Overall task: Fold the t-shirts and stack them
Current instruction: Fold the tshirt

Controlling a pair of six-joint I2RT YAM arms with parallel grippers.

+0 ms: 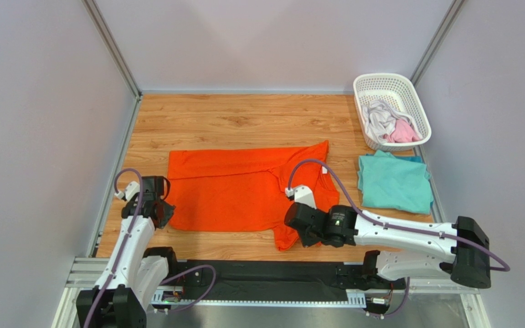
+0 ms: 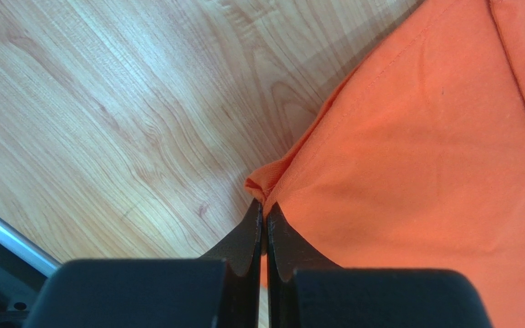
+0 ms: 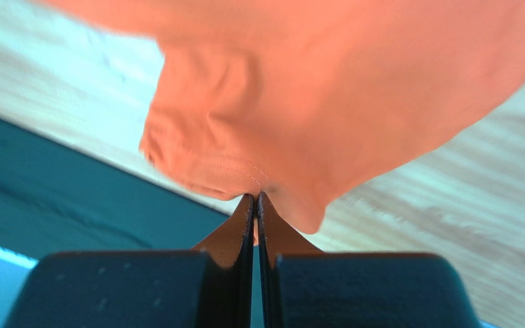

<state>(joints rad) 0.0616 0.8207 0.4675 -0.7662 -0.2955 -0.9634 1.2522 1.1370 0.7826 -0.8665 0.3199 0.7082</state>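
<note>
You have the orange tee (image 1: 231,188) spread on the table (image 1: 245,116). Your left gripper (image 2: 264,205) is pinched tight on its near-left corner, and your right gripper (image 3: 255,197) is pinched tight on its near-right edge. The folded teal tee (image 1: 395,181) lies at the right, near the basket (image 1: 387,82).

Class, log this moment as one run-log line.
left jaws: shut on orange shirt corner | right jaws: shut on its near-right edge | teal shirt: folded, right side | basket: more clothes

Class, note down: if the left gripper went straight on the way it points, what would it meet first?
The orange t-shirt, whose corner the left gripper pinches; past it, probably the wooden table.
</note>
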